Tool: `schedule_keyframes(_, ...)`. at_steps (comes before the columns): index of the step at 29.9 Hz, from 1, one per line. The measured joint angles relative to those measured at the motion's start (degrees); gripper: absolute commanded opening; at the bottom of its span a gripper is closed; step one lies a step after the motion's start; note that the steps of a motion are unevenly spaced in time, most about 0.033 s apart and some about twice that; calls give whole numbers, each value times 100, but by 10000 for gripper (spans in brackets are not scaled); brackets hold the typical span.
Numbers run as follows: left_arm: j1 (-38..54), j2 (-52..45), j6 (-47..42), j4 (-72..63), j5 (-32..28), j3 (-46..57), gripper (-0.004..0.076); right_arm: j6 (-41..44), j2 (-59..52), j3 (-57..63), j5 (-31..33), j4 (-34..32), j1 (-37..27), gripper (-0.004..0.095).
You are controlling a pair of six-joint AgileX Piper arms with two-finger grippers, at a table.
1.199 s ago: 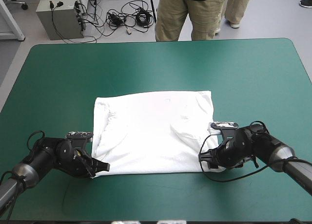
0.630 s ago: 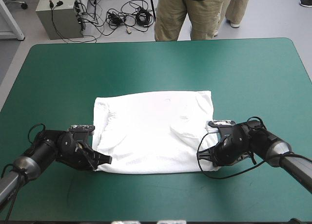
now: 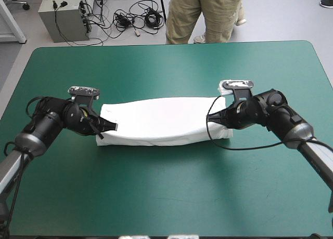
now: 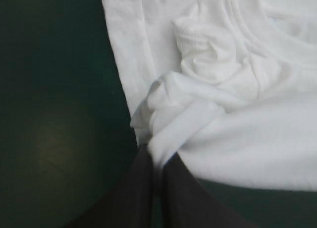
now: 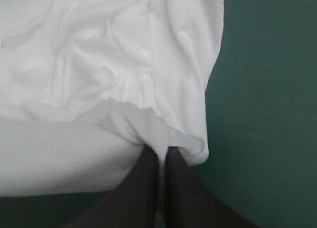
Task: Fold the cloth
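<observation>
high view: the white short-sleeved fabric t-shirt [image 3: 161,122] lies as a long doubled band on the teal-green table cover [image 3: 171,187], between the left gripper [image 3: 107,127] and the right gripper [image 3: 214,127]. left wrist view: black fingers [image 4: 133,193] clamp a bunched corner. right wrist view: likewise clamped on the other corner.

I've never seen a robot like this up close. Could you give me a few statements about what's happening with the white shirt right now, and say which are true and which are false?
1. The left gripper and the right gripper each pinch one end of the T-shirt. True.
2. The T-shirt is spread out in a single flat layer. False: it is doubled over into a long narrow band.
3. The T-shirt hangs over the table's near edge. False: it is around the middle of the table, with bare teal-green cover on every side.
4. The left gripper's fingers are all but shut, with white cloth between them. True.
</observation>
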Motion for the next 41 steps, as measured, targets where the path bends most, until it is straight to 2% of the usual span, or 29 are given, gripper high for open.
schedule_keyframes(11, 0, 1573, -300, 583, -495, -1388, -9, -750, 1344, -1232, -189, 1146, -984, -17)
schedule_keyframes(20, 0, 2778, -312, 848, -544, -2360, -9, -1042, 2462, -2269, -59, 1360, -1055, -16)
schedule_keyframes(23, 0, 3082, -312, 922, -556, -2542, 6, -1117, 2789, -2514, -33, 1380, -1055, 43)
schedule_keyframes(25, 0, 3265, -312, 928, -550, -2627, 76, -1221, 2934, -2597, -26, 1385, -1055, 153)
schedule_keyframes(27, 0, 3368, -287, 916, -550, -2669, 194, -1278, 3000, -2616, 3, 1385, -1055, 325)
schedule_keyframes(29, 0, 3381, -181, 916, -501, -2694, 307, -1289, 3031, -2615, 75, 1385, -1055, 457)
schedule_keyframes(30, 0, 3381, -136, 916, -459, -2711, 357, -1296, 3039, -2622, 135, 1385, -1055, 500)
schedule_keyframes(32, 0, 3360, -90, 948, -380, -2801, 407, -1304, 3047, -2678, 301, 1385, -1055, 515)
schedule_keyframes(37, 0, 3113, -161, 1200, -322, -3178, 393, -1393, 2975, -2919, 710, 1379, -1055, 513)
schedule_keyframes(39, 0, 2912, -140, 1137, -316, -3361, 303, -1430, 2836, -2948, 783, 1379, -1055, 513)
schedule_keyframes(41, 0, 2756, 15, 913, -316, -3469, 113, -1488, 2683, -2960, 861, 1379, -1055, 513)
